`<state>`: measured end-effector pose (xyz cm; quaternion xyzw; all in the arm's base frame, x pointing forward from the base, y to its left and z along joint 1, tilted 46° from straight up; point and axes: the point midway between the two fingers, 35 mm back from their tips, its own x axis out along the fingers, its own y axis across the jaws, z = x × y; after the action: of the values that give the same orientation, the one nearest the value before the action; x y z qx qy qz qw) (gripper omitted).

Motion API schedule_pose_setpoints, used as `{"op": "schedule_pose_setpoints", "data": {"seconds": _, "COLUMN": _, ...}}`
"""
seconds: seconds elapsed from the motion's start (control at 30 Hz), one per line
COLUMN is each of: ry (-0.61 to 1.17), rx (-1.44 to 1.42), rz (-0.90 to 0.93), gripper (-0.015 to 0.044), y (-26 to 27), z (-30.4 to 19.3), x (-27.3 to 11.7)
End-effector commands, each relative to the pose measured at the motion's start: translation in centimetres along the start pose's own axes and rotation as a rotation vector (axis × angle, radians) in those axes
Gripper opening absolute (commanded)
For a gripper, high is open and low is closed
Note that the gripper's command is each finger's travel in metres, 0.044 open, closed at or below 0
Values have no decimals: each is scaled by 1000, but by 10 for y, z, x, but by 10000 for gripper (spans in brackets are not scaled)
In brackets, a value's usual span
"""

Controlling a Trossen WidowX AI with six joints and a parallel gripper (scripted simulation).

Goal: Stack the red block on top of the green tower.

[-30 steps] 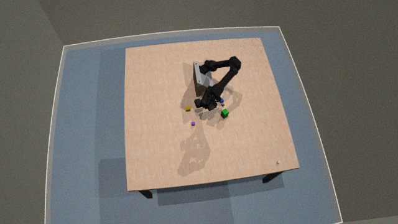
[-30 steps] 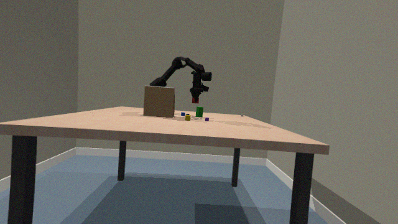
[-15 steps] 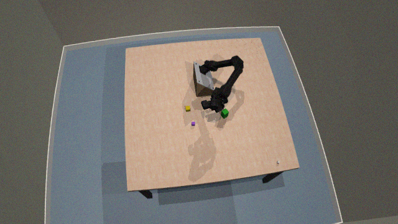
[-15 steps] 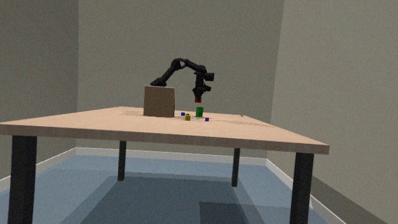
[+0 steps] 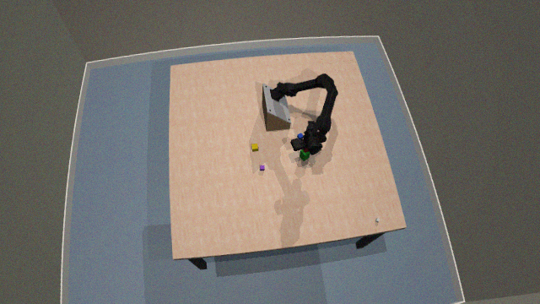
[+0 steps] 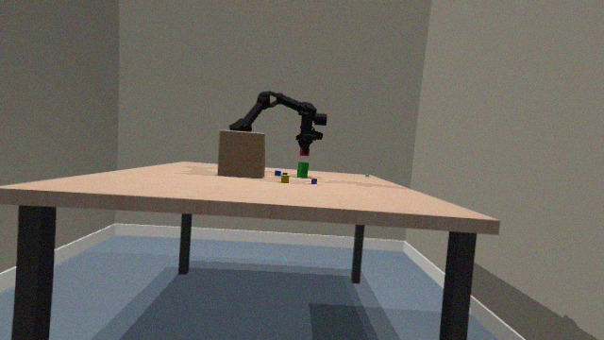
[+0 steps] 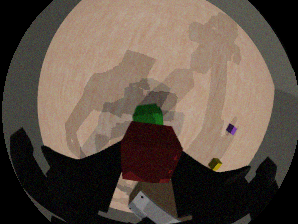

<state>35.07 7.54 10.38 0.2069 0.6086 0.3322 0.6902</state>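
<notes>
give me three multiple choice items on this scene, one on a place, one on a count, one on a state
1. Where is the red block?
A. on the table
B. in the air above the green tower
C. on the brown box

2. How many small loose cubes lie on the table beside the tower?
A. one
B. three
C. five

3. What is the claw doing?
A. hanging open
B. shut on nothing
C. shut on the red block

Answers: 1 B, the exterior view shows a gap between block and tower; 2 B, blue, yellow and purple cubes; 3 C, the block sits between the fingers in the wrist view.
</notes>
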Motion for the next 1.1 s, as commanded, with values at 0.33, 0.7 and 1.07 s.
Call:
{"op": "schedule_pose_setpoints", "data": {"seconds": 0.33, "ry": -2, "rx": 8, "rz": 4, "gripper": 0, "y": 1, "z": 0, "x": 35}}
{"op": "schedule_pose_setpoints", "data": {"seconds": 0.7, "ry": -2, "rx": 8, "rz": 4, "gripper": 0, "y": 1, "z": 0, "x": 35}}
{"op": "schedule_pose_setpoints", "data": {"seconds": 1.07, "ry": -2, "rx": 8, "rz": 4, "gripper": 0, "y": 1, "z": 0, "x": 36}}
